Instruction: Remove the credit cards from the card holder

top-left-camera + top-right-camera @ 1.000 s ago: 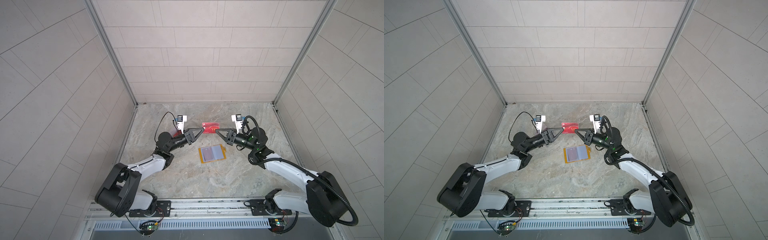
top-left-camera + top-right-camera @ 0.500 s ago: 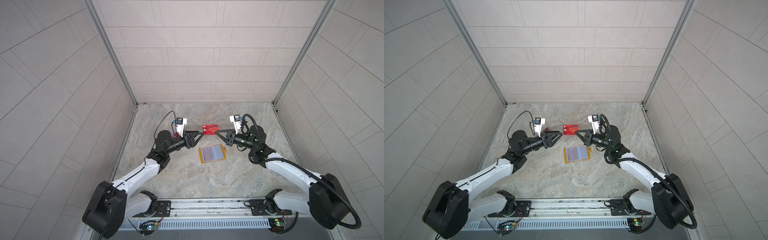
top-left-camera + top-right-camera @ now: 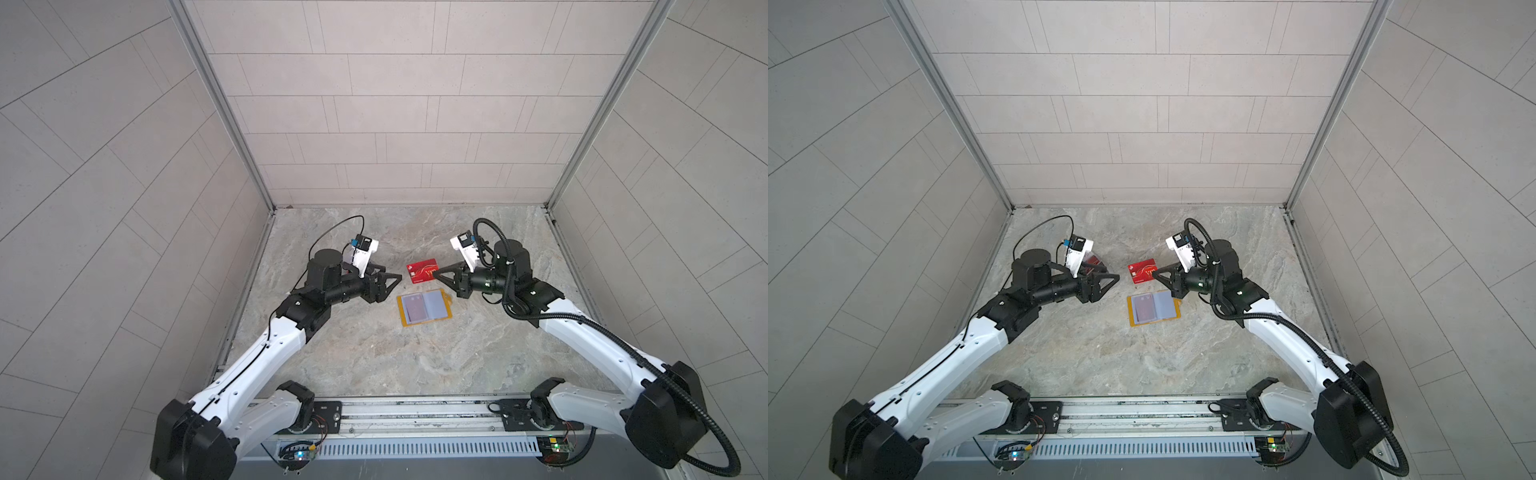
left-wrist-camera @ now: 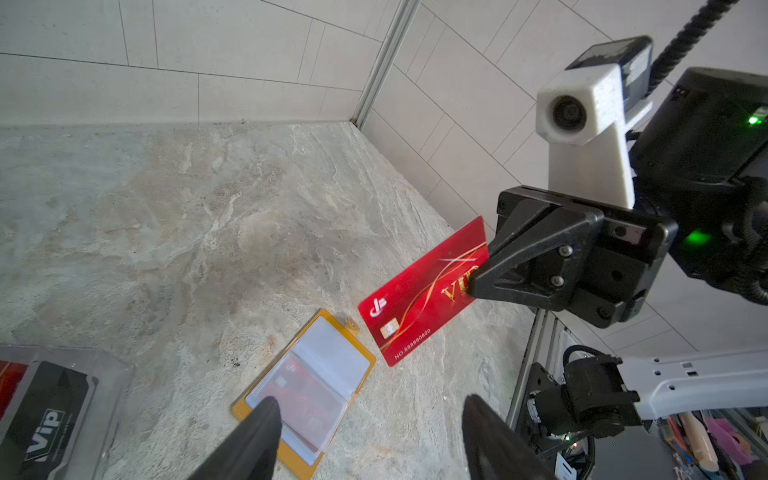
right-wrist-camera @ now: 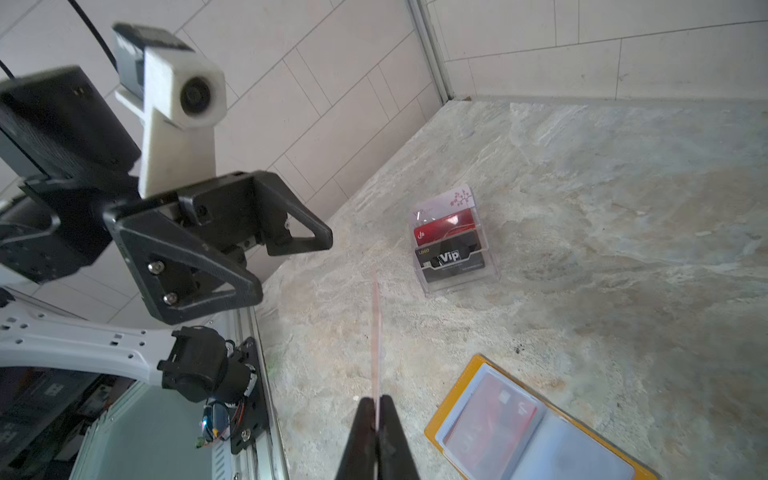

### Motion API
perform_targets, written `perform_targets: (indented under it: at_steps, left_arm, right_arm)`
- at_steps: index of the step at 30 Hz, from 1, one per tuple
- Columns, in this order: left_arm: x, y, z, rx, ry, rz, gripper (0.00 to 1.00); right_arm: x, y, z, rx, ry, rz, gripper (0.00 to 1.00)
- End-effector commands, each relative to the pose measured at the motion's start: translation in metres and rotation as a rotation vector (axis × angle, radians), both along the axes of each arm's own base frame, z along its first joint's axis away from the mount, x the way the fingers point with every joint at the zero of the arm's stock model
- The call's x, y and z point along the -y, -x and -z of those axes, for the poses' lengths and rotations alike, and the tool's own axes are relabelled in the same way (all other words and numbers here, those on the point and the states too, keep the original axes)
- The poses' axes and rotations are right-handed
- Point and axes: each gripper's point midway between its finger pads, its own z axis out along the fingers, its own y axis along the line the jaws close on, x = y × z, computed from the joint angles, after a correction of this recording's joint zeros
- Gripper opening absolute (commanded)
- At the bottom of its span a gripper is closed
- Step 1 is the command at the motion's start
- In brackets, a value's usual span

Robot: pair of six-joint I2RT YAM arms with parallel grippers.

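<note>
Between the two grippers, both top views: red card [image 3: 423,271] is held up off the tabletop [image 3: 374,353]. One short end is pinched in the right gripper [image 3: 435,274], jaws closed flat on its two faces. The card holder [image 3: 400,312] lies open on the stone just beside it, not touching.
Left gripper, both top views: left gripper [image 3: 390,289] stands spread wide and empty, near the card's free end but apart from it.
Left wrist view, card: a glossy face with gold print and a chip shows, and the pinch covers the end by the gold lettering. Whether the low corner grazes the stone I cannot tell.
Left wrist view, holder: sleeved card [image 4: 307,399], also red, sits inside a clear pocket of the open booklet, beyond the wide fingers [image 4: 257,432].
Right wrist view: the held card shows edge-on, a thin line running out from the closed tips. A clear box [image 5: 461,284] with other cards stands well apart.
Handling, a judgement: light, stiff, slick plastic that bows a little. It is best taken by a short end, pads flat on both faces and well in from the edge, so it cannot pivot or slide.
Sleeved card, a judgement: the soft film will likely cling, so take the edge at the pocket mouth with the booklet pinned.
</note>
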Motion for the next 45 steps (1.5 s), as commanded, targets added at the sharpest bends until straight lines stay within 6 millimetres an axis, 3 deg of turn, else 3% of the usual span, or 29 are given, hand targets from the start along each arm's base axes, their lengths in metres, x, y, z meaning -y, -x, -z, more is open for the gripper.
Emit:
perform_targets:
  at_steps: [1,10,17,24,39,45]
  left_arm:
    - [-0.001,0.017,-0.001,0.001,-0.069,0.085,0.73]
    - [0.005,0.043,-0.013,-0.046,-0.102,0.232,0.74]
    - [0.013,0.074,-0.024,-0.058,-0.069,0.423,0.68]
    - [0.014,0.076,-0.018,-0.058,-0.092,0.460,0.66]
    - [0.023,0.097,-0.017,-0.072,-0.089,0.597,0.39]
    - [0.025,0.100,-0.011,-0.103,-0.106,0.620,0.38]
  right_arm:
    - [-0.001,0.020,0.002,0.047,0.063,-0.103,0.00]
    - [-0.014,0.043,0.006,0.049,0.117,-0.304,0.00]
    - [-0.029,0.069,0.007,0.036,0.117,-0.504,0.00]
    - [-0.038,0.072,0.003,0.048,0.111,-0.540,0.00]
    - [-0.048,0.084,-0.009,0.072,0.067,-0.629,0.00]
    - [-0.049,0.088,-0.013,0.091,0.061,-0.655,0.00]
